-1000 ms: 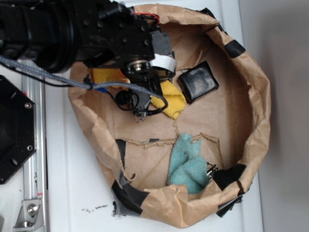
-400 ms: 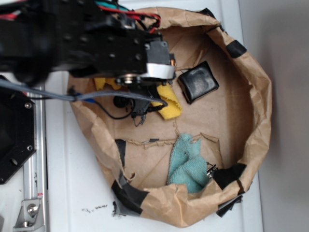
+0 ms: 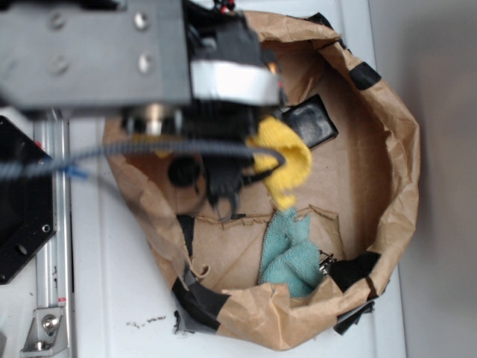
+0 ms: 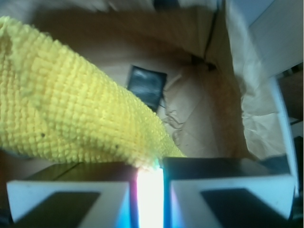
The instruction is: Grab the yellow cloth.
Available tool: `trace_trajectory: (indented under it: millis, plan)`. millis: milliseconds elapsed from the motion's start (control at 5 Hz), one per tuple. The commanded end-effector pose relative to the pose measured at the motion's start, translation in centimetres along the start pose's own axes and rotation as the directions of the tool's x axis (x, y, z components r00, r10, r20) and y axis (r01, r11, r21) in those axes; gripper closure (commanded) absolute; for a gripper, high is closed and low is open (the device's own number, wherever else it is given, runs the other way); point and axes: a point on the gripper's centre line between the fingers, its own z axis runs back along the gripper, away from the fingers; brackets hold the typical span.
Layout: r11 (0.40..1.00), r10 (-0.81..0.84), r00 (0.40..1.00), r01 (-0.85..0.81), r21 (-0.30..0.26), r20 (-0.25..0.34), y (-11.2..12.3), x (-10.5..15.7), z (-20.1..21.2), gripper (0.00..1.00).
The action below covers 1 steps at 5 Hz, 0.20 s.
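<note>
**Yellow cloth held above the paper basin**

Yellow terry fabric, the yellow cloth (image 3: 282, 158), is seen pinched by the gripper (image 3: 223, 200) and draped over the crumpled brown paper basin (image 3: 399, 160), clear of its floor. In the wrist view the two fingers (image 4: 71, 194) are nearly pressed together, with only a bright slit left between them, and the cloth is caught at their tips. The black square block (image 3: 313, 123) is partly hidden behind the cloth. The teal cloth (image 3: 289, 257) lies flat just below the hanging yellow end.
</note>
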Motion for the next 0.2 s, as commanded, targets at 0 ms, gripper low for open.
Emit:
trace_trajectory:
  millis: [0]
  plan:
    - [0.988, 0.127, 0.989, -0.133, 0.084, 0.069, 0.31, -0.35, 2.68, 1.00]
